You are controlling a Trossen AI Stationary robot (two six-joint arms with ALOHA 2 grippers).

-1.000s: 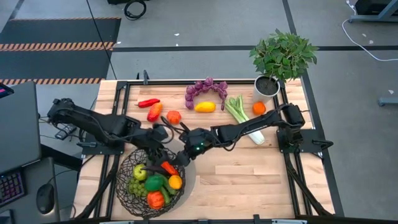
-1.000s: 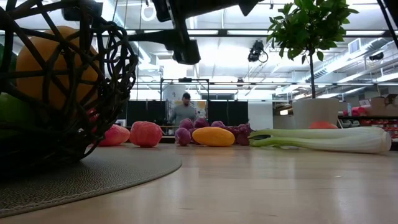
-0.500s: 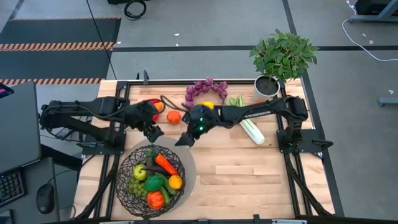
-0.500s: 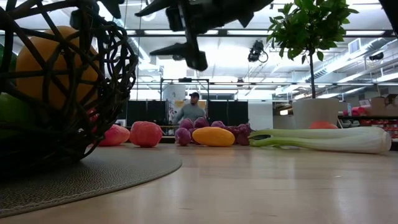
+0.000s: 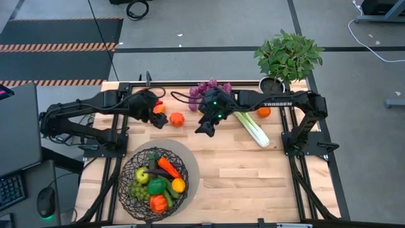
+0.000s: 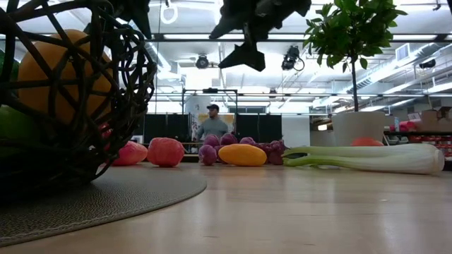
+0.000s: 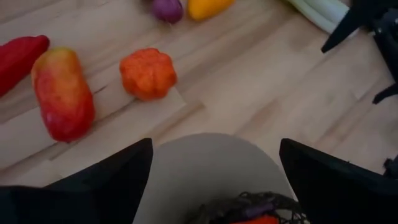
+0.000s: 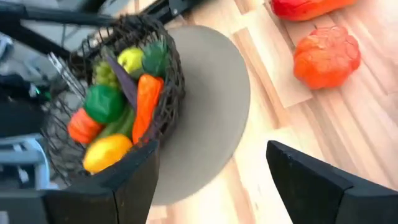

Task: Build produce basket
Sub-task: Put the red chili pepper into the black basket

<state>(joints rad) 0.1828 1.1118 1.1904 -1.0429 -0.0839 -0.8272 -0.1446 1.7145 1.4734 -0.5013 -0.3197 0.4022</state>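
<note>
Wire basket (image 5: 153, 185) sat near edge, part-filled. Both my grippers, left (image 5: 158, 120) and right (image 5: 206, 128), hung jaws apart, empty; I'd moved left toward the red peppers.

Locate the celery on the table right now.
In the high view the celery lies flat on the table's right half, angled from beside the white plant pot toward the near edge, with an orange just to its right.
</note>
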